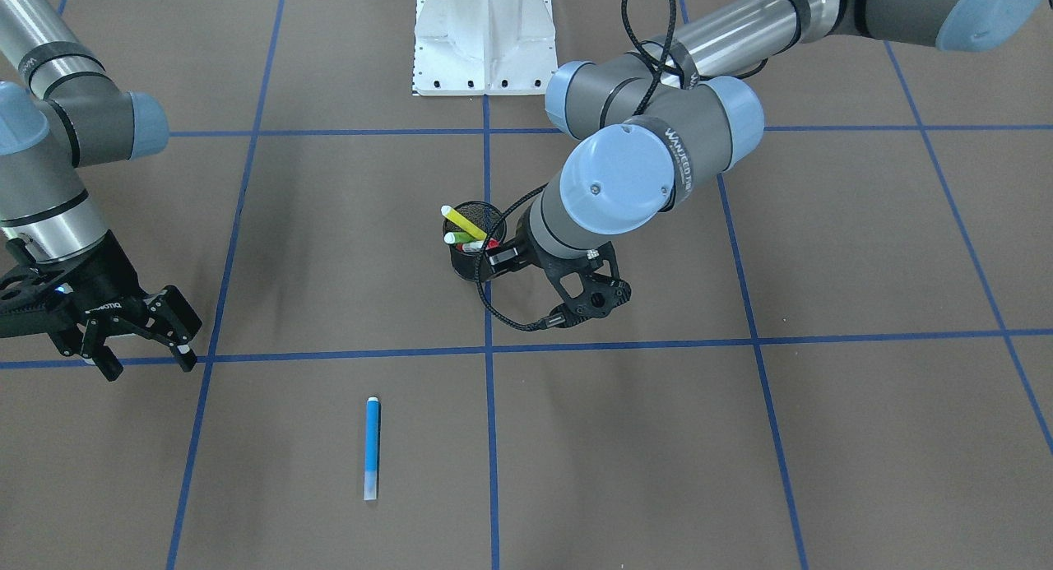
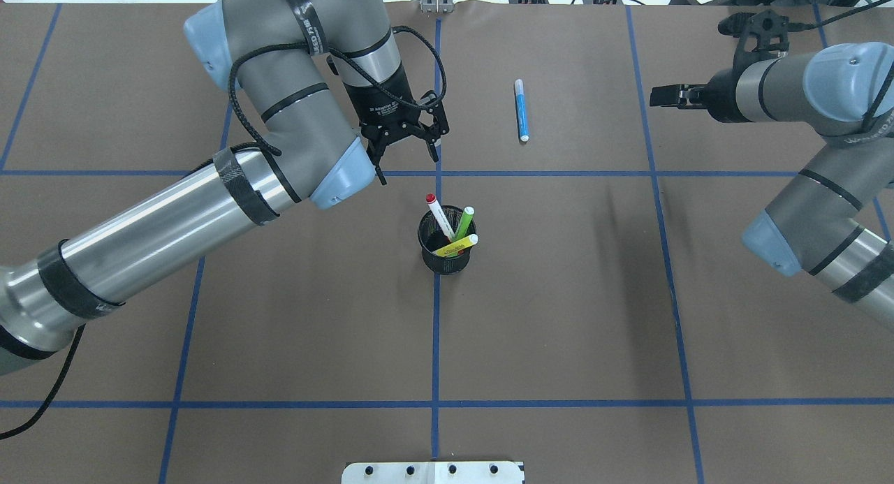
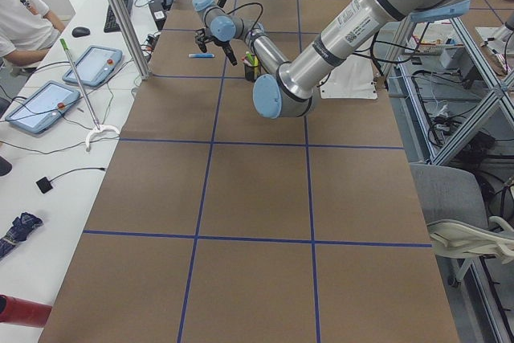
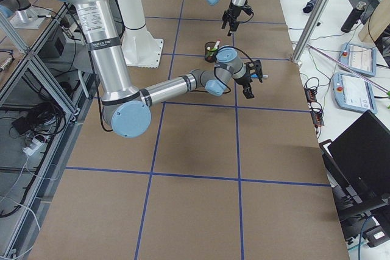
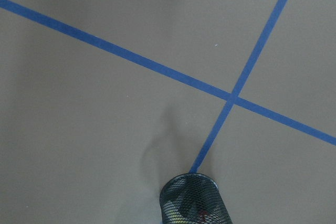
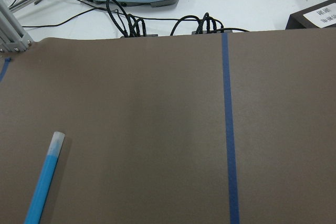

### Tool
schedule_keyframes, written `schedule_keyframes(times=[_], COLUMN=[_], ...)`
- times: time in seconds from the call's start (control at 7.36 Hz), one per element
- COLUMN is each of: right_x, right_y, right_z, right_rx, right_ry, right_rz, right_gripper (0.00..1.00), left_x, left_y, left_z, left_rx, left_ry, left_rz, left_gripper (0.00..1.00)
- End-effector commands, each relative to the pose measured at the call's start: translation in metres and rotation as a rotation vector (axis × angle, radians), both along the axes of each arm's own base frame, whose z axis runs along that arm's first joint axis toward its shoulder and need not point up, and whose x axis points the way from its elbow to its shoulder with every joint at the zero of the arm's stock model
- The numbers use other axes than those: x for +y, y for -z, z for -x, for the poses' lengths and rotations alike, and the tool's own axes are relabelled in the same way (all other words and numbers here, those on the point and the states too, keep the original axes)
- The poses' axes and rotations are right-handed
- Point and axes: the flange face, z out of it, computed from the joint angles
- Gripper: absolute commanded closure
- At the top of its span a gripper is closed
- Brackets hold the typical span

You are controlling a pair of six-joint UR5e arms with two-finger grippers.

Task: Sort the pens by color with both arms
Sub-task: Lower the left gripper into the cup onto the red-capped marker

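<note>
Closest to the front-facing camera looms the silver-grey left arm's light-blue wrist cap (image 1: 619,179), hiding most of its own claw. The overhead view shows the black two-finger left gripper (image 2: 408,164) pointing down with its fingers spread wide and nothing between them, hanging just beyond the black wire-mesh cup (image 2: 447,258) and apart from it. Three markers stand tilted in that cup: a red-capped white-labelled pen (image 2: 438,215), a green pen (image 2: 464,221) and a yellow pen (image 2: 457,246). A slim blue pen with a pale end (image 1: 372,447) lies alone, flat on the brown table (image 2: 559,295) with its blue tape grid, in a far cell toward the right arm. The black right gripper (image 1: 148,364) hovers well off to that side, also open and empty. Sorting looks about a quarter done, with the left arm seemingly lining up on the next pen. That calls for centring over one protruding tip, probably the red one leaning nearest, closing on it alone, and lifting straight up so the light cup does not tip.
</note>
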Motion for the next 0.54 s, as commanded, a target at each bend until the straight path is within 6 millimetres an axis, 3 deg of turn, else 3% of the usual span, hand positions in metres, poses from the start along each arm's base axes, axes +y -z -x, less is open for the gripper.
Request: schedule_keyframes(times=[0.0,0.41], right_x=[0.0,0.0], right_y=[-0.001,-0.008], right_z=[0.0,-0.002], right_rx=[0.001,0.017], right_ry=[-0.001,-0.008], right_rz=[0.001,-0.002], right_gripper=[0.0,0.0], left_x=[0.024,0.028], left_y=[0.001,-0.005], left_z=[-0.029,-0.041], left_rx=[0.015,0.023], left_ry=[-0.026,-0.037], left_rz=[0.001,-0.008], left_gripper=[0.28,0.37])
